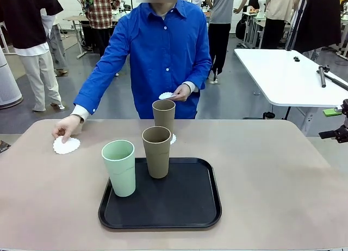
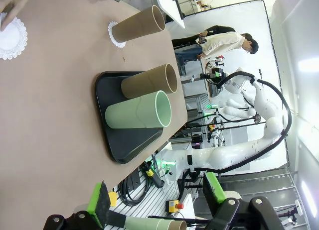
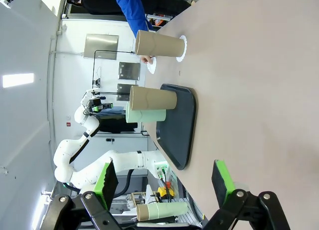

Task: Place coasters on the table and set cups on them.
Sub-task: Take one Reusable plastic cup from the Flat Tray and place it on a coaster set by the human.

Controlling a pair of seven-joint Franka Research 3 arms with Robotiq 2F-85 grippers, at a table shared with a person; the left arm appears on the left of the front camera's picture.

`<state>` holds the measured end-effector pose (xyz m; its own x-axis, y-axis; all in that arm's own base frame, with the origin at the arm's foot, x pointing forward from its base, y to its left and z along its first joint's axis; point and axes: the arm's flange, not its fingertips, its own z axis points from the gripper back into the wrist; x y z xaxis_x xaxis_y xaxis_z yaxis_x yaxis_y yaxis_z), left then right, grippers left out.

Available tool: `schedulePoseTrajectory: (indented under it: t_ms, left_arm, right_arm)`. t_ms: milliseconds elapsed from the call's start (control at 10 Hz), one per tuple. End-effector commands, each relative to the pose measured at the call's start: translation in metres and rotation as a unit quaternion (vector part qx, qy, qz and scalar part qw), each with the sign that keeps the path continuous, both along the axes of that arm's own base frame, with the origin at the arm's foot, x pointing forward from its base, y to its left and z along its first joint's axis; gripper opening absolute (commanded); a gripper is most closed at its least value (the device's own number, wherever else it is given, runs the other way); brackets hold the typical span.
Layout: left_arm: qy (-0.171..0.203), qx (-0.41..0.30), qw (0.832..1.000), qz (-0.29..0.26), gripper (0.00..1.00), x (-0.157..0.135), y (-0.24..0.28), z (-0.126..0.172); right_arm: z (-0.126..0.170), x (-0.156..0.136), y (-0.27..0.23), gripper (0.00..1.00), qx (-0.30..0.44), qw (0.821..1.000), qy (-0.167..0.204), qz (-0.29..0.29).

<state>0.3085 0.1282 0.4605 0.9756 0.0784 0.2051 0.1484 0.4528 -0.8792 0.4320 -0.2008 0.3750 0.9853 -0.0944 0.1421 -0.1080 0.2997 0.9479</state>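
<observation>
Both of your arms are holding back here. Your left gripper (image 2: 157, 202) has its green pads spread wide with nothing between them, well short of the cups. Your right gripper (image 3: 164, 187) looks the same, fingers apart and empty, with the table (image 1: 272, 180) stretching out ahead of it.

On the table, the black tray (image 1: 185, 207) sits near your edge, about in the middle. The mint cup (image 1: 119, 167) stands upright on the tray's left part. The tan cup (image 1: 157, 151) stands upright just beside it to the right and a little farther back. The two are close, but you can't tell from the front whether they touch.

Past the tray's far rim, the second tan cup (image 1: 163, 115) stands upright on the first coaster (image 1: 173, 138), whose scalloped white edge peeks out at the cup's base.

Across from you, the person in the blue shirt (image 1: 157, 55) leans in. Their outstretched hand (image 1: 66, 127) reaches to the far left of the table, fingertips on the second coaster (image 1: 66, 145), which lies flat on the tan surface well apart from the tray. Your left wrist view picks up that same disc at its top left corner, with fingers on it. Their other hand (image 1: 179, 92) is held up at waist height above the far edge, pinching the third coaster (image 1: 166, 95) just behind the second tan cup's rim.
</observation>
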Motion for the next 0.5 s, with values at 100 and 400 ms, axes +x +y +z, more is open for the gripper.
schedulePoseTrajectory:
  t_ms: [100,400]
  left_arm:
    - [-0.007,-0.006,1.000,0.000,1.00,-0.0007,0.0008,0.0006]
    - [-0.007,-0.006,1.000,0.000,1.00,-0.0007,0.0008,0.0006]
  right_arm:
    - [-0.0007,0.0007,0.0001,1.00,-0.003,1.000,0.000,-0.002]
    - [-0.0007,0.0007,0.0001,1.00,-0.003,1.000,0.000,-0.002]
